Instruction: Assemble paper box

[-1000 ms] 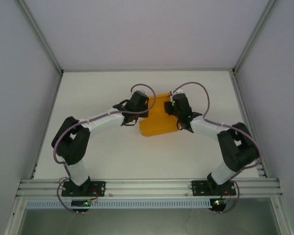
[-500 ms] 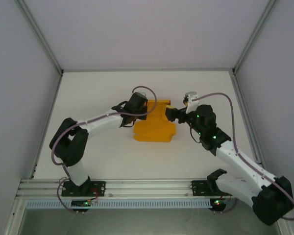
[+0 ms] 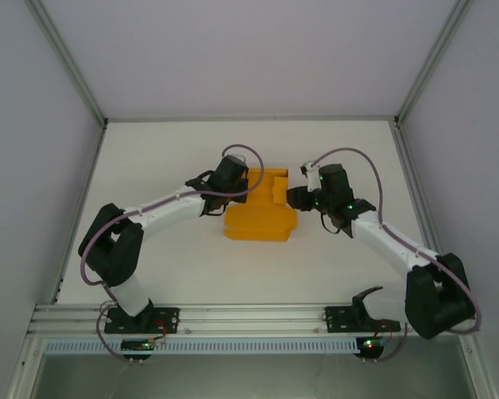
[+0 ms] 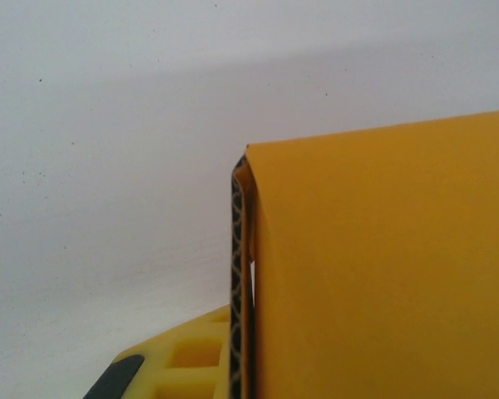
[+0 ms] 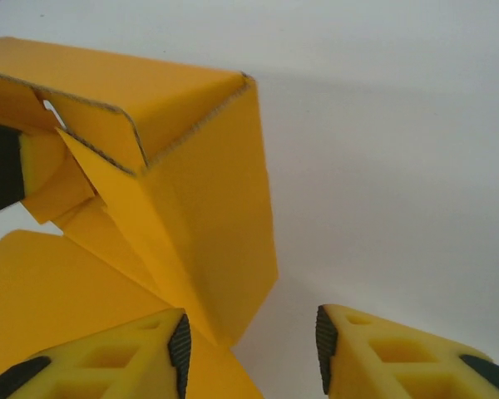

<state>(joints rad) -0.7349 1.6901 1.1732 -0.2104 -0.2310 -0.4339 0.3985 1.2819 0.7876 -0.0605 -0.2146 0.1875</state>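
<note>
The paper box [image 3: 262, 218] is orange-yellow card, partly folded, lying mid-table with a raised section at its far side. My left gripper [image 3: 243, 184] is shut on the box's upright left panel [image 4: 382, 266]. One yellow finger [image 4: 183, 366] presses the card's corrugated edge, and the other is hidden behind the card. A dark part of that gripper shows inside the box's opening in the right wrist view. My right gripper [image 3: 293, 197] is open at the box's right edge. A hanging flap [image 5: 200, 183] drops just in front of its left fingertip, and the gap [image 5: 249, 353] holds mostly bare table.
The white table [image 3: 166, 150] is walled on three sides by pale panels with aluminium posts. An aluminium rail [image 3: 249, 316] carrying both arm bases runs along the near edge. Open surface lies left, right and beyond the box.
The right gripper has come off the top of the box and sits at its right edge, with its arm stretched out to the right. The box has shifted slightly left and lies flatter.
</note>
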